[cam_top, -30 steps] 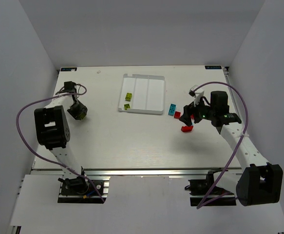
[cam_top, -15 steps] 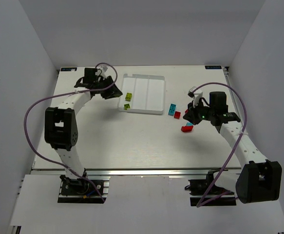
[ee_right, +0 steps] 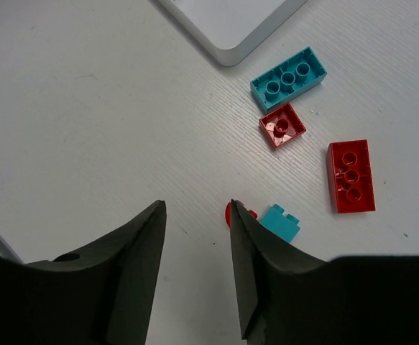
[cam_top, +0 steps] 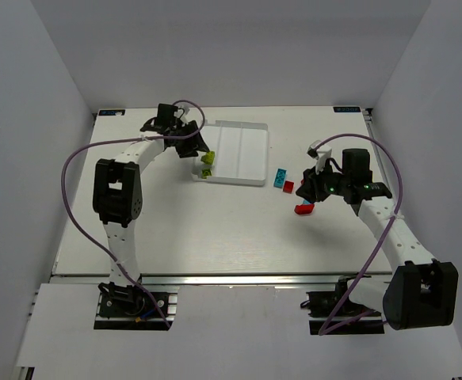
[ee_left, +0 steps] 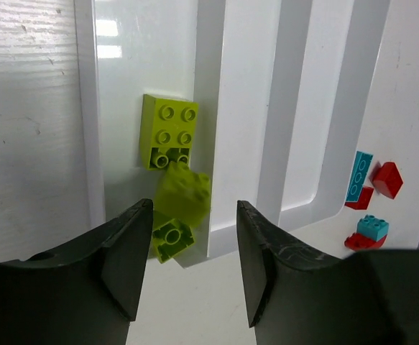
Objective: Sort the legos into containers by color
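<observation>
The white three-compartment tray [cam_top: 242, 150] lies at the back middle. My left gripper [cam_top: 199, 149] is open over its left compartment [ee_left: 126, 108]. A yellow-green brick [ee_left: 167, 131] lies flat in that compartment. A second, blurred yellow-green brick [ee_left: 184, 192] is just beyond my open jaws, touching neither finger. A third small one [ee_left: 170, 238] sits at the tray's near edge. My right gripper [ee_right: 195, 215] is open and empty above the table, beside red bricks [ee_right: 351, 176] [ee_right: 282, 125] and cyan bricks [ee_right: 288, 77] [ee_right: 279, 223]. A red piece [ee_right: 228, 212] is partly hidden behind one finger.
The red and cyan bricks [cam_top: 294, 194] are clustered on the table just right of the tray, under my right gripper [cam_top: 308, 190]. The tray's corner [ee_right: 231, 29] shows in the right wrist view. Grey walls close in the table on three sides.
My left arm has swung from the table's left side to the tray's left compartment, and a yellow-green brick is now loose beyond its open jaws. The right arm has barely moved.
</observation>
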{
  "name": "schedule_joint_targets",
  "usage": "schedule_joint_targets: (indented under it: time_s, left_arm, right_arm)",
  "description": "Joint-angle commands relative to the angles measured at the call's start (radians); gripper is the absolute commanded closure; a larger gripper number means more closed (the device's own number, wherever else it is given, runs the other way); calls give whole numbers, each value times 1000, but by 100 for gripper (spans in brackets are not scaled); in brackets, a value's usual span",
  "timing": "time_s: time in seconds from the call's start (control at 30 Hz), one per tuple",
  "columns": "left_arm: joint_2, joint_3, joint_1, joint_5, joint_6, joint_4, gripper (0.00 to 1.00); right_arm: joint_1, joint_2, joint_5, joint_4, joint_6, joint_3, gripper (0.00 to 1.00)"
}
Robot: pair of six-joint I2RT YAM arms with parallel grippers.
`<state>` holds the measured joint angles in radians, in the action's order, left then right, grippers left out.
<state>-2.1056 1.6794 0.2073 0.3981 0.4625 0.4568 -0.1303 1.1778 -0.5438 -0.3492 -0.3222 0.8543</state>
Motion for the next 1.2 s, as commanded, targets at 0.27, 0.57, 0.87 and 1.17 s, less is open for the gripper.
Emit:
schedule_joint_targets:
  time_s: [0.27, 0.57, 0.87, 1.17]
  left_arm:
    - [73, 77, 17, -31, -7, 59, 41]
    - [698, -587, 17, 65, 10, -236, 79]
    - [998, -840, 17, 116, -185, -234, 26]
    - [1055, -889, 1, 113, -229, -201, 26]
  right_arm:
    - [23, 11, 11, 19, -6, 20, 45]
    - [26, 137, 94, 24, -21, 81, 88]
    - [26, 393, 327, -45, -48, 288, 32]
    - [26, 653, 358, -197, -161, 486, 24]
